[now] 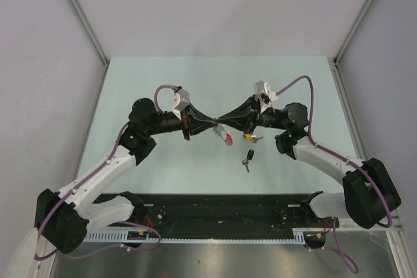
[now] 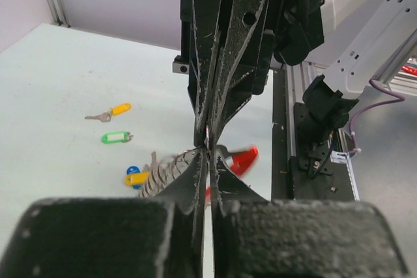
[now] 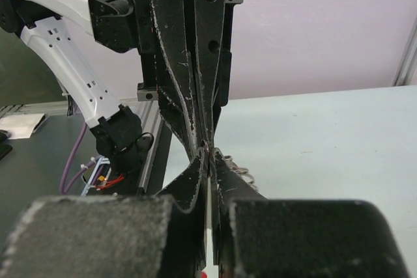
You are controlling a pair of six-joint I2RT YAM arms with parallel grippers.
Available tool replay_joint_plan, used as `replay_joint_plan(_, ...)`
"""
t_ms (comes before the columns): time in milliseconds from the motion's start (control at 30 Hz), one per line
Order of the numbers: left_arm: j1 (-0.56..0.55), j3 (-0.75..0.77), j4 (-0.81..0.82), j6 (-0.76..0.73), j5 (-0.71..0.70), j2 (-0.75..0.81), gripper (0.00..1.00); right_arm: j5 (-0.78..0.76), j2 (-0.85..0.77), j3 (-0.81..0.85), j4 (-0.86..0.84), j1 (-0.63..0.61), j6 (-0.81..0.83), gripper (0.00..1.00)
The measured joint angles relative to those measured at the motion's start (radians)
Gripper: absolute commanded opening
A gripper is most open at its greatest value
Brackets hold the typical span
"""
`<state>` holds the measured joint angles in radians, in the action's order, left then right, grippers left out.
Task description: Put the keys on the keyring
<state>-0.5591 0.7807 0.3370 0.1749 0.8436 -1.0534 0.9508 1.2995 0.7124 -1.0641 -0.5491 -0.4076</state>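
keyring [image 2: 166, 168]: hung pinched above the table [image 1: 163, 83], red tag [image 2: 242, 159] under it.
left gripper [image 2: 205, 161]: clamped on the keyring's chain.
right gripper [image 3: 207, 161]: clamped there too.
black key [image 1: 249, 156]: lay near the keyring, 1 alone.
handling: I judged chain limp, slippery; key light, take its head.
containers: I saw none.
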Motion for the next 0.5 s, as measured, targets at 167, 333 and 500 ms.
replay_joint_plan(167,0.0,0.01,-0.036,-0.019,-0.001,0.0,0.0,0.002,0.0,0.0,0.015,0.001,0.002,0.09)
replay_joint_plan(333,-0.006,0.032,-0.123,-0.079,-0.012,0.0,0.0,-0.013,-0.005,0.0,0.075,0.001,0.025,0.45)
replay_joint_plan(500,-0.017,0.031,-0.147,-0.109,-0.038,0.005,0.0,-0.066,-0.057,0.0,0.22,0.02,0.048,0.73)
